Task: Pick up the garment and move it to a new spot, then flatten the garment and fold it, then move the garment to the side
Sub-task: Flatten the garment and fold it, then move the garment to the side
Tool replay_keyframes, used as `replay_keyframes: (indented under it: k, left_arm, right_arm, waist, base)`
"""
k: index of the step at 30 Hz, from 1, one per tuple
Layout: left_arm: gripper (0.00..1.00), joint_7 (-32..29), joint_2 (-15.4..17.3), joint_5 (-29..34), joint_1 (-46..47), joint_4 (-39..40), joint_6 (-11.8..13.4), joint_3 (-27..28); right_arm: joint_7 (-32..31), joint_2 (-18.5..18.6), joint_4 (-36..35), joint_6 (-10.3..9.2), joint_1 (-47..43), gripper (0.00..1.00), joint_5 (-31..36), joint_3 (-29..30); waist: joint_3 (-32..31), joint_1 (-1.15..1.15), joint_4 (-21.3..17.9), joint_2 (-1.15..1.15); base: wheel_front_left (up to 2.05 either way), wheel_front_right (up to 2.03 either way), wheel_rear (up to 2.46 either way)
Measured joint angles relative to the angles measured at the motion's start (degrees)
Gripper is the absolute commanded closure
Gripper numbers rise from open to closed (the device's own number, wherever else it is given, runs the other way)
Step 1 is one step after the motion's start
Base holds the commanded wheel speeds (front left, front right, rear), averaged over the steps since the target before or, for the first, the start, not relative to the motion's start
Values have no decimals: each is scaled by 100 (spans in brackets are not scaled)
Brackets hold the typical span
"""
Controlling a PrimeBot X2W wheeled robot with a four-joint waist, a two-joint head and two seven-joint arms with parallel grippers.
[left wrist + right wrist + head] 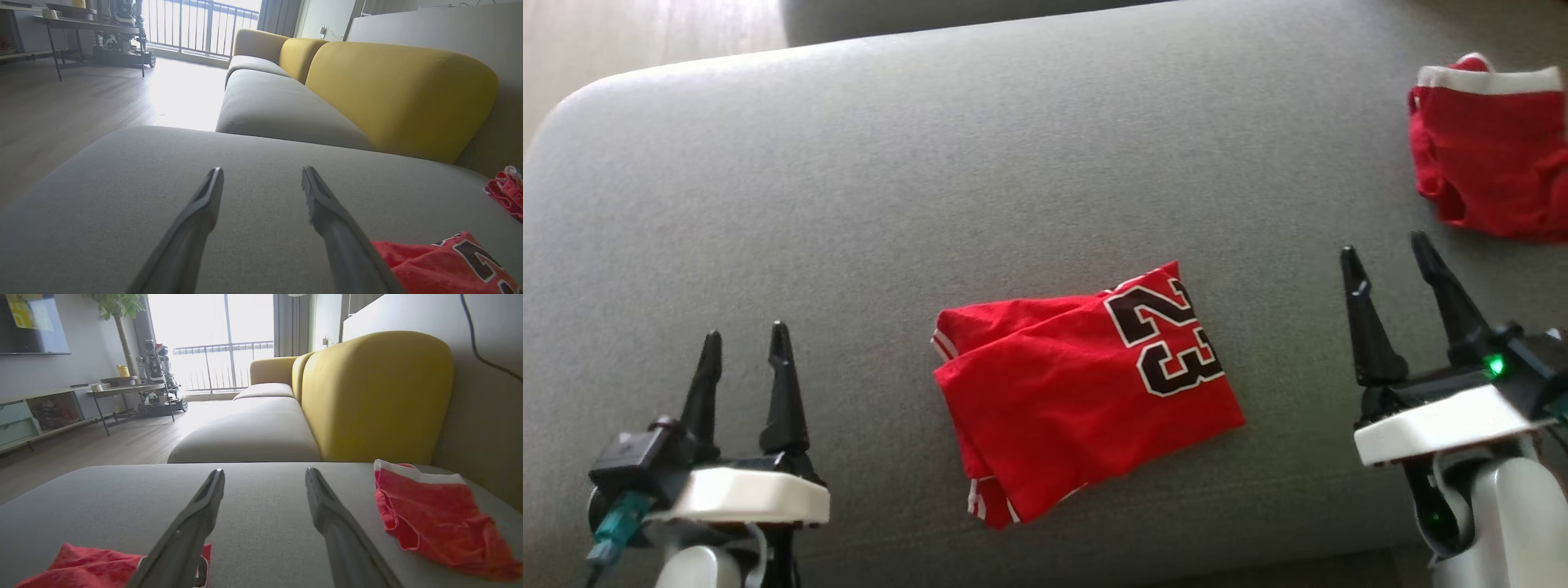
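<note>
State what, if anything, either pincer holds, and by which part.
Nothing is held: left pincer and right pincer stand open, empty; the red jersey lies untouched between them.

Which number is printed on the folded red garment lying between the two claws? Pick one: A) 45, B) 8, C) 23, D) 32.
C: the folded red garment on the grey cushion bears the black digits 23, edged in white, near its upper right corner in the head view.
</note>
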State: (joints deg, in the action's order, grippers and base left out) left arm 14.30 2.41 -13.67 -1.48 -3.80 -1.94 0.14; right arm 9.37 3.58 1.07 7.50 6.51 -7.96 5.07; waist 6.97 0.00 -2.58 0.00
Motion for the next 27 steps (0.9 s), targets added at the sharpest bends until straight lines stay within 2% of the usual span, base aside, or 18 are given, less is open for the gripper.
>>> replay_keyframes:
  k: [9, 27]
  left_arm:
    - [0, 0, 2, -51, -1, -29, 183, -269]
    - [0, 0, 3, -142, 5, -27, 294, -315]
  right_arm:
    - [471, -59, 325, 0, -42, 0, 169, 245]
    - [511, -71, 483, 0, -136, 0, 90, 350]
  waist:
    - [41, 0, -116, 0]
    - [120, 0, 44, 0]
  base:
    - [0, 0, 0]
    - [0, 0, 0]
